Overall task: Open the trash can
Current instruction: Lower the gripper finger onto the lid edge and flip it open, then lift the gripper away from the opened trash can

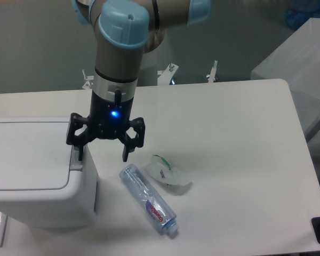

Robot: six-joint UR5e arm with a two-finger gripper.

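The trash can (34, 168) is a large white boxy bin at the left of the table, its flat lid down. A grey push tab (76, 161) sits on its right rim. My gripper (102, 153) points downward at the bin's right edge, open and empty. Its left finger (78, 150) hangs right over the grey tab, touching or nearly touching it. Its right finger (127, 152) hangs free over the table beside the bin.
A clear plastic bottle (148, 199) lies on the table just right of the bin. A crumpled clear plastic piece (167, 172) with green print lies beside it. The table's right edge is near a grey cabinet (304, 64).
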